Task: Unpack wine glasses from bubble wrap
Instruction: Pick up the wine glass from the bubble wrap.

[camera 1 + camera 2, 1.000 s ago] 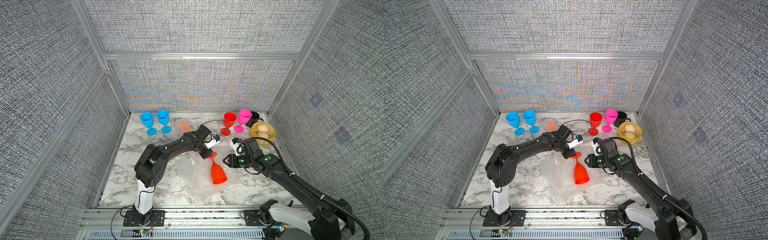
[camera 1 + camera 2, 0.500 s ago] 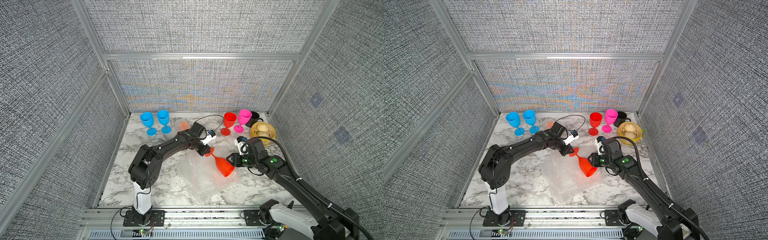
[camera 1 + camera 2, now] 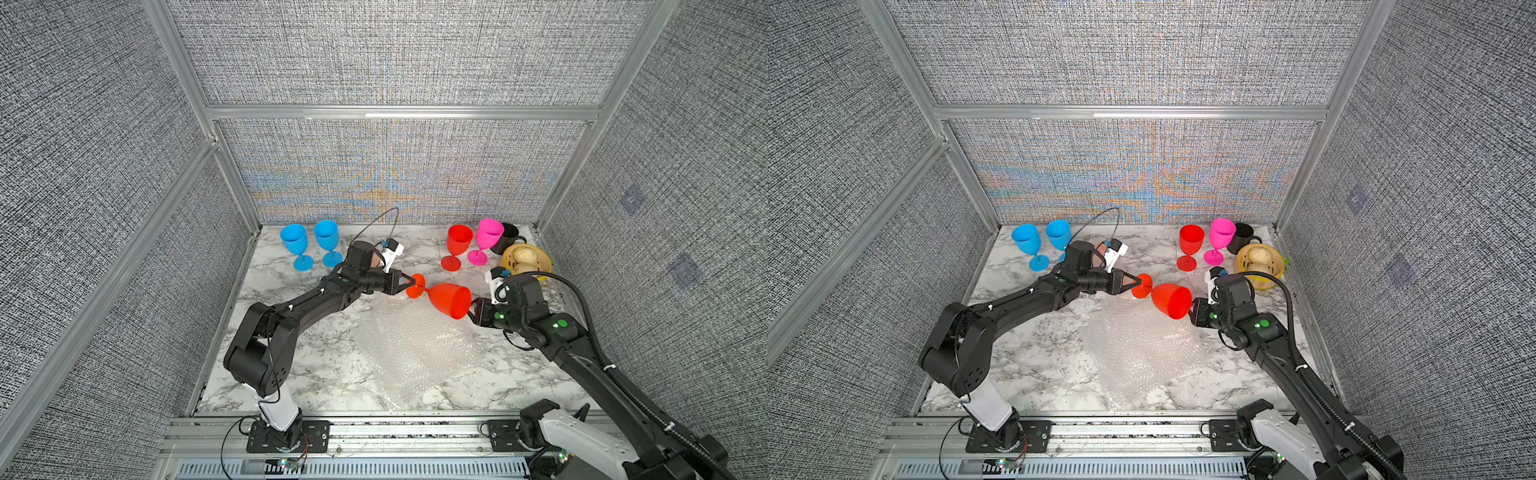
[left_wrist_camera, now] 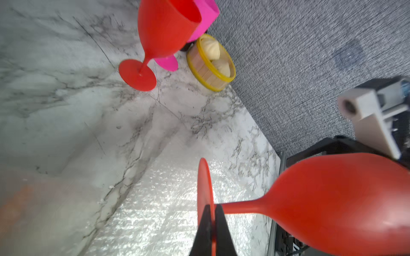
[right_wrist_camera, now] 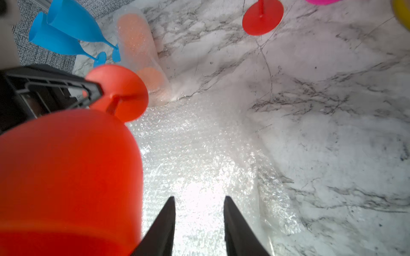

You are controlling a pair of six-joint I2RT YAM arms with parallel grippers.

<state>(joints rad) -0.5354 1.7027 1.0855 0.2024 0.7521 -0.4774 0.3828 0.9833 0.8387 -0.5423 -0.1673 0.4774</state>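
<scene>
Left gripper [image 3: 411, 282] is pinching the freed red goblet [image 3: 451, 301] over the flat bubble wrap [image 3: 415, 353]; right gripper [image 5: 198, 199] is hanging part-open, empty; only the orange goblet [image 5: 133, 37] is lying wrapped.

Bubble wrap [image 3: 415, 353] lay flat on the marble table [image 3: 291, 365]. Behind stood two blue goblets [image 3: 295, 243] [image 3: 327, 237], a red goblet [image 3: 459, 241], a pink goblet [image 3: 489, 235], a mug [image 3: 509, 239] and a basket [image 3: 542, 259].

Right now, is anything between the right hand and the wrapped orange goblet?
Yes. The held red goblet, its foot pinched in the left hand, hangs across the line from the open right hand to the wrapped orange goblet.
</scene>
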